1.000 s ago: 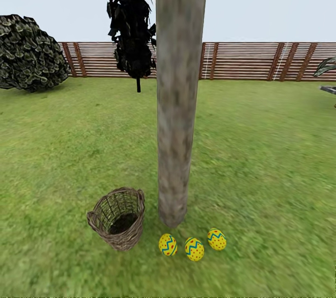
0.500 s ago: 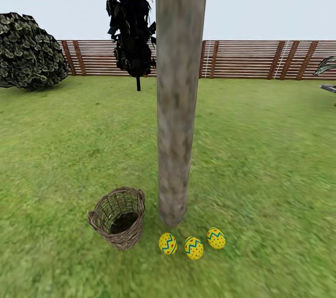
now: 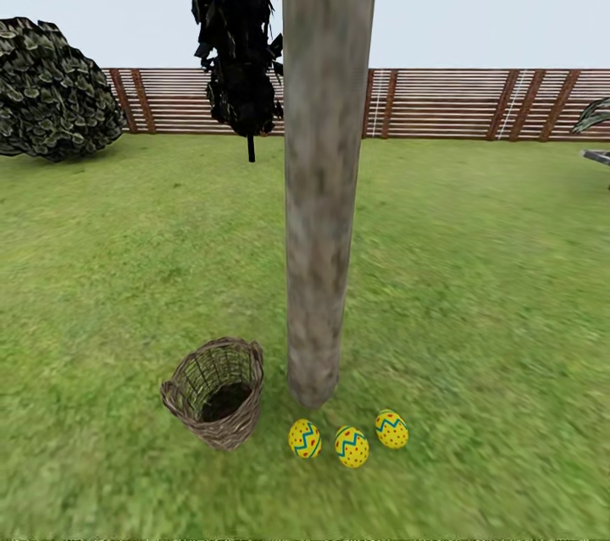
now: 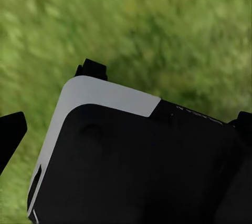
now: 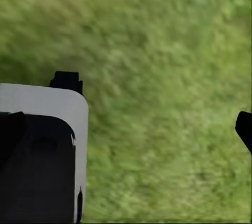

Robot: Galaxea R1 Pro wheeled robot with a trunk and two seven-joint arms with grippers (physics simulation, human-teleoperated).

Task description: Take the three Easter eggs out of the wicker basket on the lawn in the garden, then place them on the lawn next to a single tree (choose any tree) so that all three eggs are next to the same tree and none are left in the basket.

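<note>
Three Easter eggs, yellow with blue zigzag bands and red dots, lie in a row on the lawn (image 3: 474,287) just in front of the tree (image 3: 322,185) base: one (image 3: 304,438), next (image 3: 352,448), third (image 3: 391,429), close together, near the trunk. Wicker basket (image 3: 216,393), brown see-through weave, stands tilted just beside the trunk's left, no eggs visible inside. Both wrist views show dark housing over blurred grass; fingers' opening and hold: cannot tell for either arm.
</note>
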